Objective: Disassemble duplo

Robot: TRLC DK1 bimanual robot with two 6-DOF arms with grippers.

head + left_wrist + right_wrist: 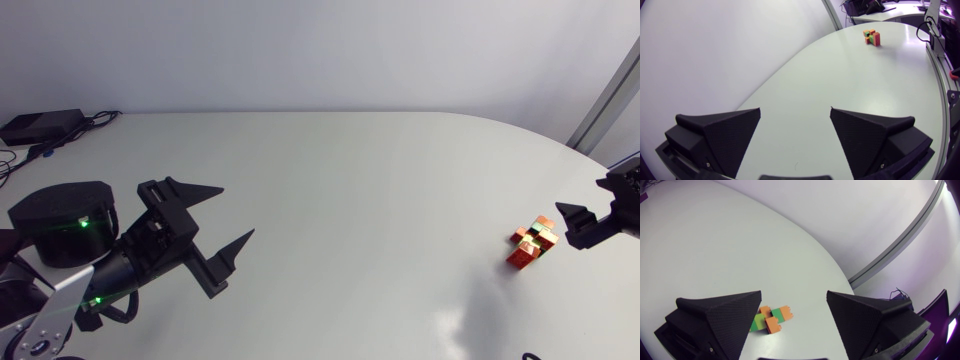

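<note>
A small duplo stack (530,243) of red, orange and green bricks lies on the white table (350,190) near its right edge. My right gripper (572,226) hovers just right of it, fingers open. In the right wrist view the duplo stack (771,320) lies below the right gripper (794,296), between its open fingers and close to one finger, which hides part of it. My left gripper (236,210) stands open over the table's left side, far from the bricks. From the left wrist, the duplo stack (872,37) is small and far ahead of the left gripper (795,112).
A black box with cables (40,126) sits at the table's far left back corner. The table's curved edge (590,160) runs close behind the bricks on the right.
</note>
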